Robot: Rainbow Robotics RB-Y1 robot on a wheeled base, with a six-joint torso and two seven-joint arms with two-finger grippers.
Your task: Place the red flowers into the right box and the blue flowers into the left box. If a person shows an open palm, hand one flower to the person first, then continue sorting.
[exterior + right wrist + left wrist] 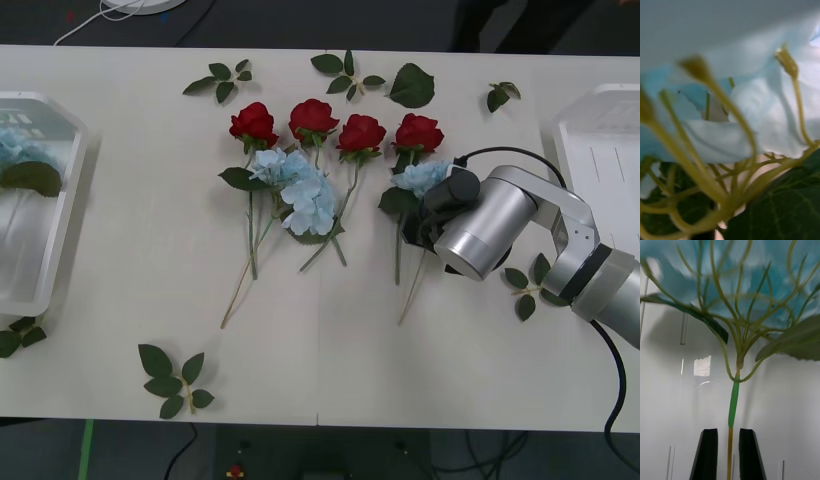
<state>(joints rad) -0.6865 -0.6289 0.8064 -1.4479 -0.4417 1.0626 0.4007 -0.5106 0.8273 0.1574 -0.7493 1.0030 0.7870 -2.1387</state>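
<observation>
Now the right arm is reaching in from the right side of the worktop [120,300], and the right gripper [425,215] is already down at the rightmost of the blue flowers [422,177], the one lying just below the rightmost rose. In the right wrist view the pale petals and thin stalks of this cluster [752,123] are very close to the camera, so I cannot tell whether its fingers are open or closed. The step in hand, I judge, is picking up this blue flower.

The left gripper [729,453] is over the left box [60,230]; its black fingers [707,453] are standing on both sides of a blue flower's stem [733,405] with a small gap, so it is open (or just letting go). One blue cluster is already lying in that box.

The red flowers [335,128], four of them, are lying in a row in the middle, and two more blue clusters are resting just below them, their stems crossing. The right box [590,150] is at the right edge, apparently with no flower in it.

The next move calls for a firm hold high on the stem, then a lift clear of the neighbouring rose. The lower half of the worktop is giving open room for carrying leftward, apart from loose leaf sprigs [172,378].
</observation>
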